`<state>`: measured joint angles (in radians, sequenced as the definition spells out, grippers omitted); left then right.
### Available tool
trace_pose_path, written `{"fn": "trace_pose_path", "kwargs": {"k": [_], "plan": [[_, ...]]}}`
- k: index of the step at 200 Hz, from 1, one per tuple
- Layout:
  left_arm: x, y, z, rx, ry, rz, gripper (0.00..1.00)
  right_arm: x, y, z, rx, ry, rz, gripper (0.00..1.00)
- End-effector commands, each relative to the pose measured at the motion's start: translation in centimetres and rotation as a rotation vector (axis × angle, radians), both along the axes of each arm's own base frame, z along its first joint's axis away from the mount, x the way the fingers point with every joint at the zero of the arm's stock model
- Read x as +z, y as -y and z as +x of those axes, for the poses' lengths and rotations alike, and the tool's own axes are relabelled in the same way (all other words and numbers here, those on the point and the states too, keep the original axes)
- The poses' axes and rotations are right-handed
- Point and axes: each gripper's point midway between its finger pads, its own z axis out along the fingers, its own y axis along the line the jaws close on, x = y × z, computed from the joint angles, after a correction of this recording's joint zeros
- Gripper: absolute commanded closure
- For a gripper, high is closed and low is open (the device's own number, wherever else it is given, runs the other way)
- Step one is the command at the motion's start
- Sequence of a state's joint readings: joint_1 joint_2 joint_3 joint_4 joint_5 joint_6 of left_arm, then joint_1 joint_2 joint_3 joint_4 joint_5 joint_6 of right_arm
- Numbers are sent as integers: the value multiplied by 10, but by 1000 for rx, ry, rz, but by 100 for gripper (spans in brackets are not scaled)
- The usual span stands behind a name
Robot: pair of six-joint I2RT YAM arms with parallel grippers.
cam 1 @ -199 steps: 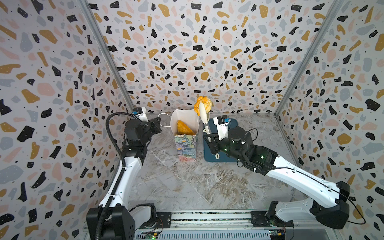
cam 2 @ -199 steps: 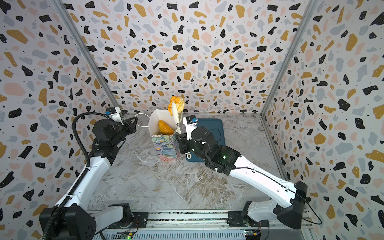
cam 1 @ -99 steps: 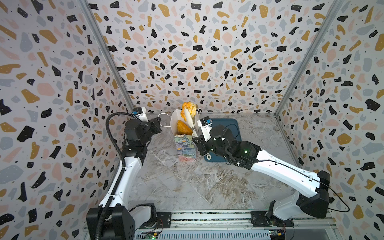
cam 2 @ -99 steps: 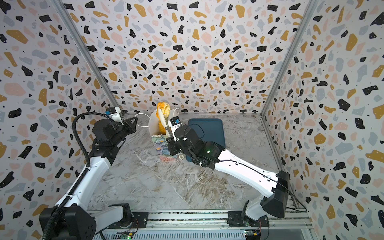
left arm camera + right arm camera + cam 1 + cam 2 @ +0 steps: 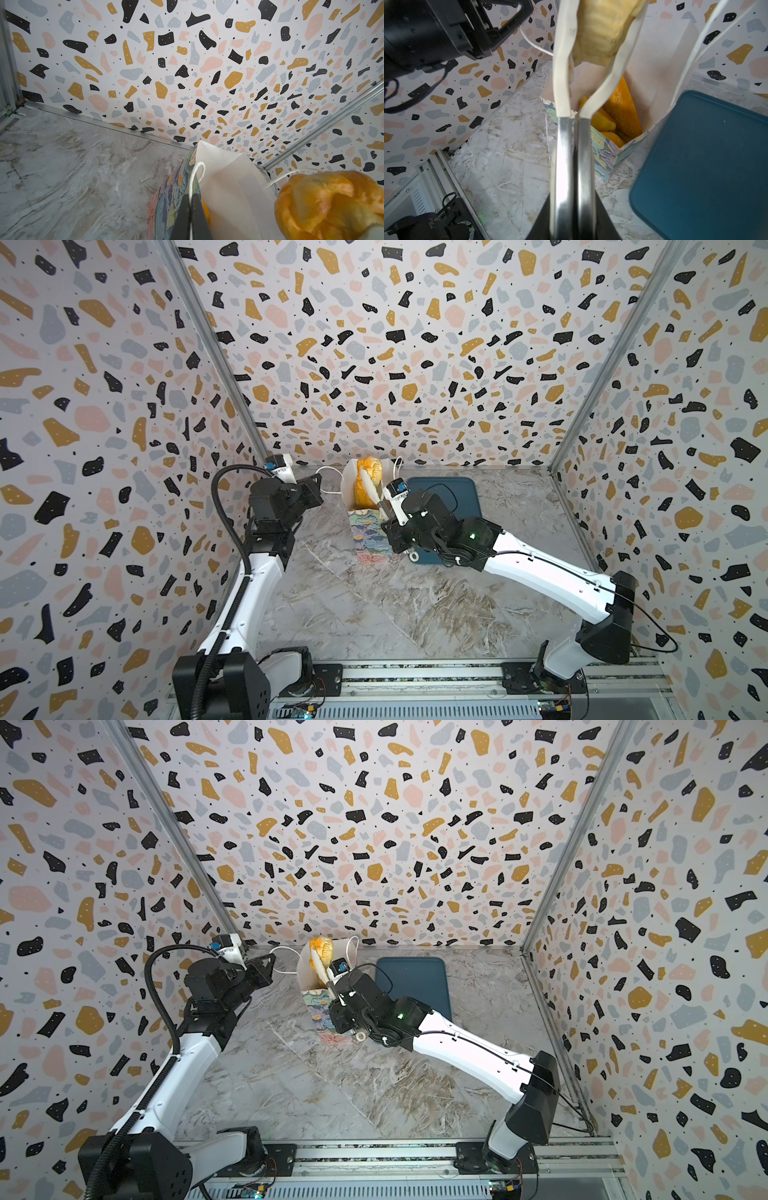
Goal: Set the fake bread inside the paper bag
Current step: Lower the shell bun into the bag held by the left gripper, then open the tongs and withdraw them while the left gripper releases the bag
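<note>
Gripping 1 fake bread, the right hand has swung off the tray to the paper bag mouth; the left hand pinches its handle. Release probably comes next.

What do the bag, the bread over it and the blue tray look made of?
Paper bag: thin matte paper, flower print outside, white inside, sharp fold creases.
Bread: moulded foam or plastic, can't tell which; matte ridged skin, uneven orange paint.
Blue tray: probably plastic; smooth, faint sheen, rounded corners.
</note>
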<state>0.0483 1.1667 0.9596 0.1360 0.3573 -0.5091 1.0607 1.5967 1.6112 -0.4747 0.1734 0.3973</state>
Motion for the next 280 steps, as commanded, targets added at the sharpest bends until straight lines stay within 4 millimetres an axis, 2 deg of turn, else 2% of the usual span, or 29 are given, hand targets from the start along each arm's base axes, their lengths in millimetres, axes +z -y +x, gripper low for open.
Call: {"fn": "trace_pose_path", "kwargs": {"k": [1,22,81,135,231,280], "plan": [[12,4,-3,-11,54,5,100,32,1,1,-5,43,49,71],[11,3,-2,-7,51,5,100,27,2,1,-8,37,36,65],[11,1,-2,0,48,12,100,19,6,-1,-11,21,30,62],[11,1,-2,2,47,15,100,37,15,-6,-4,70,86,62],[13,1,-2,6,39,9,100,70,43,-15,-6,188,167,62],[19,-3,-3,30,51,12,69,79,67,-13,-48,238,165,62]]}}
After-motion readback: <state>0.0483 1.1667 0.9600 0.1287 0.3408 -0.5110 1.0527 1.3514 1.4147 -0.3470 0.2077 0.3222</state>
